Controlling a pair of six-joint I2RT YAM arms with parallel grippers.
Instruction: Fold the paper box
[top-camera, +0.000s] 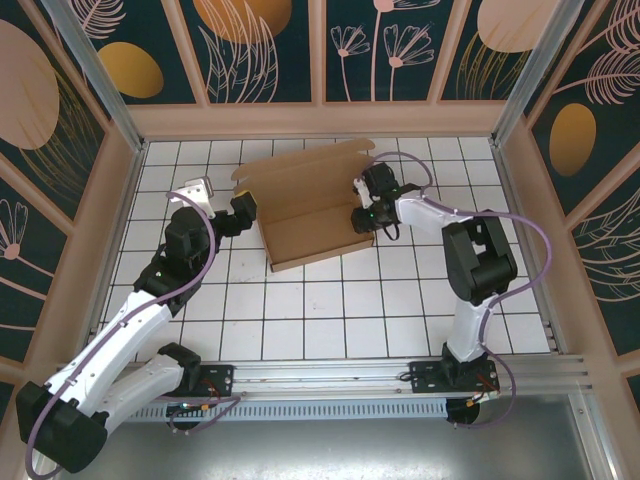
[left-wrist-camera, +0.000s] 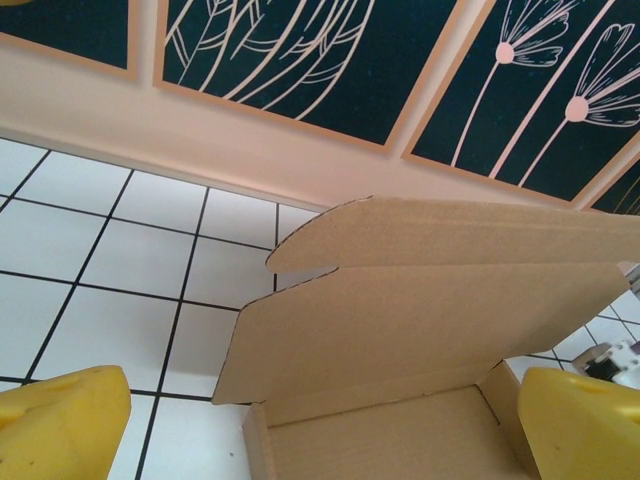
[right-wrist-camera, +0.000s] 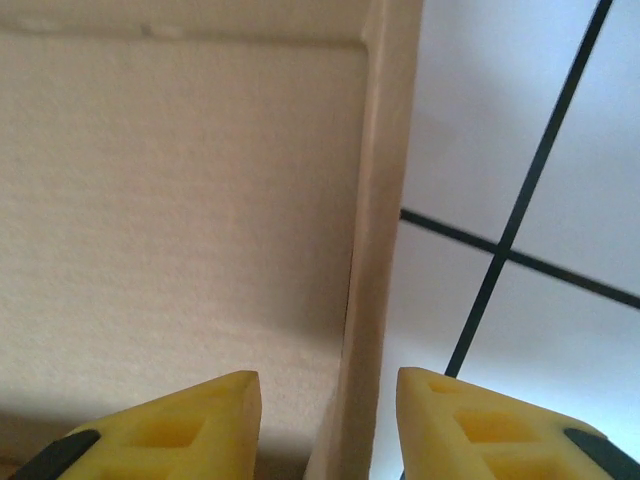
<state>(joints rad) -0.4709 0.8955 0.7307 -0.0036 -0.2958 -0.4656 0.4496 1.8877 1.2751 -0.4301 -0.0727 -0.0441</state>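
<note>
Left wrist view: the box (left-wrist-camera: 400, 310) runs off the bottom and right edges, its floor mostly out of frame. Over on the right wrist, the right gripper (right-wrist-camera: 328, 380) straddles a box wall cut off top and bottom, and whether its right finger (right-wrist-camera: 470, 420) touches that wall is too tight to call.

Pretty clearly a robotics lab test cell, not anyone's home or shop. The left arm (top-camera: 120, 330) and right arm (top-camera: 470, 260) are bolted to an aluminium rail (top-camera: 330, 378) at the edge of a table (top-camera: 300, 330) with a white gridded top. The whole thing is boxed in by wall panels (top-camera: 265, 50) printed with teal-and-gold plant art, held in metal posts (top-camera: 88, 65).
</note>
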